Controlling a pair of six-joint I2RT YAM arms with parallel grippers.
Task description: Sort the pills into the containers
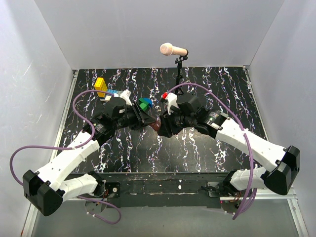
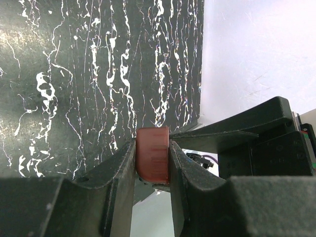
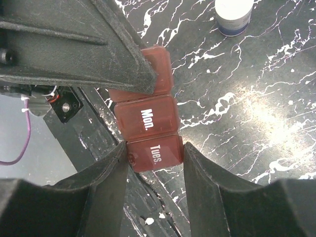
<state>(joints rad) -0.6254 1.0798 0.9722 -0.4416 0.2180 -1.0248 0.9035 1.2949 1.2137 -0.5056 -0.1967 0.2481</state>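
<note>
At the table's centre, the pill box (image 1: 155, 125) is held between both arms. The left gripper (image 2: 152, 148) is clamped tight on its 9 o'clock end, and the right gripper (image 3: 154, 154), half-closed, squeezes the "Tues." end at 3 o'clock.

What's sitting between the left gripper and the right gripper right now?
The pill box, its Mon. segment, spans from left gripper to right gripper; the right wrist view shows it.

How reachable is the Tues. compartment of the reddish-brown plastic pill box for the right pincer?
Likely yes: the right pincer brackets the Tues. compartment, fingers against both sides; the left pincer clamps the reddish-brown plastic pill box at its other end.
</note>
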